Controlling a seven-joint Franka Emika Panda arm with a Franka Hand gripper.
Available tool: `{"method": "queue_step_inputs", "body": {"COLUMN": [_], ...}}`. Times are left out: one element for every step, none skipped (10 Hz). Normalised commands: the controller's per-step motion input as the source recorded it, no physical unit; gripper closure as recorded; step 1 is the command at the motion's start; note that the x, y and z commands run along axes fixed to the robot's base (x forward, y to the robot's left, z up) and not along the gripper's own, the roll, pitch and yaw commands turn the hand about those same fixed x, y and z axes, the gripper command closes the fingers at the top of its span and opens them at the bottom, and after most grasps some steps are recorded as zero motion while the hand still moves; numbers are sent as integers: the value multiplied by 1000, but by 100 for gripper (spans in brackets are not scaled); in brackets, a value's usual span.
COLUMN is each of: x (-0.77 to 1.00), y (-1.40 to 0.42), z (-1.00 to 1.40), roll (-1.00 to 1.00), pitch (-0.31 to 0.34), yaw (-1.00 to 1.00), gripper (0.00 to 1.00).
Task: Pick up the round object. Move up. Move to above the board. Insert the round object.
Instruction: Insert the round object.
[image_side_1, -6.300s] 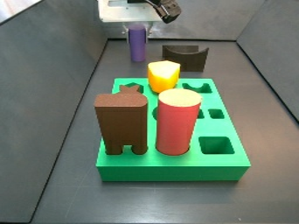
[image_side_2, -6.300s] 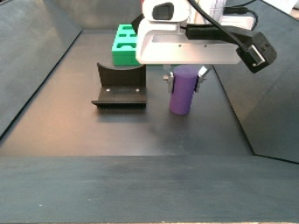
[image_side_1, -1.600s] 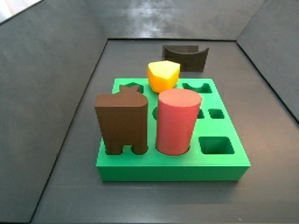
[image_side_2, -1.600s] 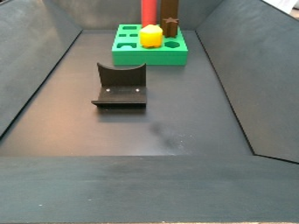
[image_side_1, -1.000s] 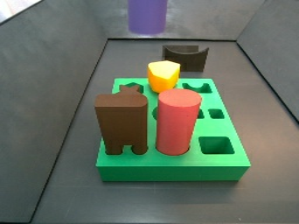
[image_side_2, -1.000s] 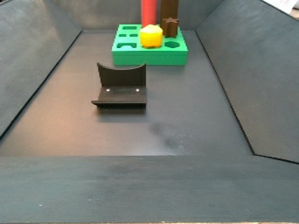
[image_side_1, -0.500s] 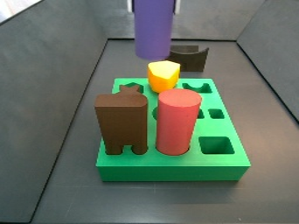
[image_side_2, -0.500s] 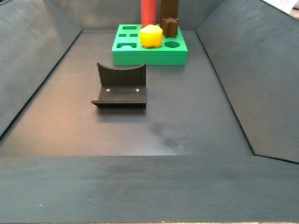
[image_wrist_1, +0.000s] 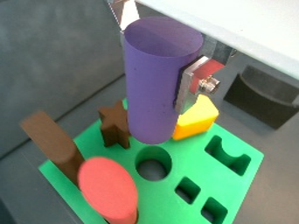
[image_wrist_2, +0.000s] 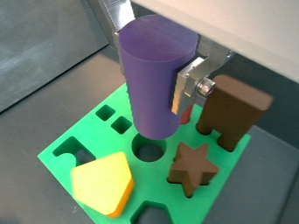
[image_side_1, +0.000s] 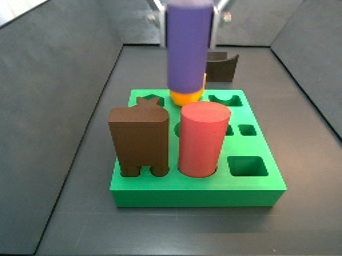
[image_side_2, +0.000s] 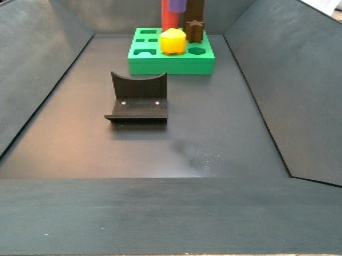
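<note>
A dark grey walled bin is forming the workspace, with the board (image_side_1: 198, 160) lying on its floor and the fixture (image_side_2: 136, 98) standing well apart from the board in a side view. The gripper (image_wrist_1: 162, 61) is hanging above the board, its silver fingers (image_wrist_1: 194, 80) clamping the round object (image_wrist_1: 158, 79) near the cylinder's upper part, so the purple cylinder is hanging upright below the jaws. In both wrist views the cylinder's lower end is hovering over the board's empty round hole (image_wrist_2: 149, 150), apparently clear of the board's top.

Around that hole, the yellow block (image_wrist_2: 103, 182), a brown star piece (image_wrist_2: 191, 166), a tall brown block (image_wrist_2: 233, 108) and the red cylinder (image_wrist_1: 107, 187) are already sitting in the board.

Judged risk: the cylinder's end is looking slightly offset from the hole, so a straight descent could be catching the rim and jamming or tilting the piece in the pads. The yellow block, just beside the hole, could also be struck if the lateral correction overshoots.
</note>
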Motion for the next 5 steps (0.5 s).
{"method": "queue_step_inputs", "body": {"x": [349,277,11,0,0], "y": [-26,-23,0,0,-34], "z": [-409,-406,-100,-29,-203], "roll": [133,120,11,0,0], "pitch": [-26,-34,-20,0,-40], "yaw": [26,14,0,0,0], "gripper": [100,100,100,100,100]}}
